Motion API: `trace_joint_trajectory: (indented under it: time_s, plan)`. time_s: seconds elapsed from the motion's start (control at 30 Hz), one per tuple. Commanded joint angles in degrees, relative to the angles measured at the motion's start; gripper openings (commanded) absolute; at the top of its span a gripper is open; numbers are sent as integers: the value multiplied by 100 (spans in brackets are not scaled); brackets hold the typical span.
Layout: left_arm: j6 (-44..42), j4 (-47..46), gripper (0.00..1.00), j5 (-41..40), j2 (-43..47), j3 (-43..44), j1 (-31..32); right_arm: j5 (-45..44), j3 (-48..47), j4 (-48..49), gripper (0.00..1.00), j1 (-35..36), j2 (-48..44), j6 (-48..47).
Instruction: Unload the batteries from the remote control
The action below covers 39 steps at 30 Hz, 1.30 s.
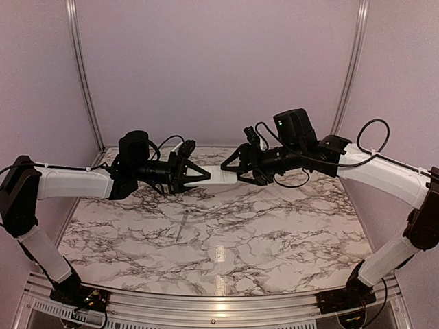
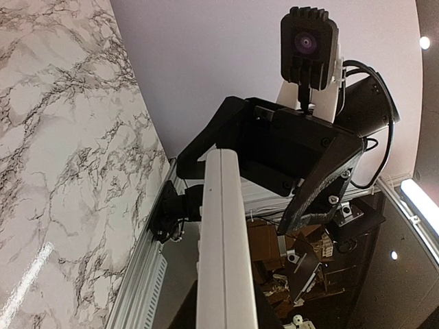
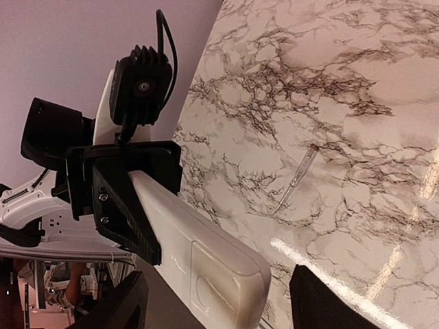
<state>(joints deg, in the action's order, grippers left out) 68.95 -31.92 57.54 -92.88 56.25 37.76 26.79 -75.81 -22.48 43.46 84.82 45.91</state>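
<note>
Remote control [image 1: 221, 178] is up in the air, pinched by the left pincer [image 1: 204, 177], with the right pincer [image 1: 232, 171] spread around its other end. Marble-look table [image 1: 274, 233] below it, pale lilac walls [image 1: 219, 68] behind it.

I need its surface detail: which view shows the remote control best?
Right wrist: the remote control fills the foreground, a rectangular panel outlined on its face. Left wrist shows a plain long side; top view, only a small sliver.
</note>
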Motion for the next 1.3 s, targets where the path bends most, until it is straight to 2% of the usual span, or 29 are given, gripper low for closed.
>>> trace_joint_trajectory:
  time_s: [0.0, 0.43, 0.77, 1.0, 1.27]
  plan:
    - [53, -400, 0, -70, -72, 116, 56, 89, -241, -205, 66, -13, 36, 2]
    - [75, -416, 0, -129, -131, 97, 65, 191, -294, -279, 53, -17, 86, -21]
    - [91, -437, 0, -129, -195, 114, 147, 144, -270, -267, 50, -6, 83, 33]
    - [64, -413, 0, -150, -202, 106, 188, 67, -269, -291, 42, 99, 130, 78]
    - [-50, -246, 0, -143, -189, 94, 206, 5, -345, -329, 42, 180, 192, 103]
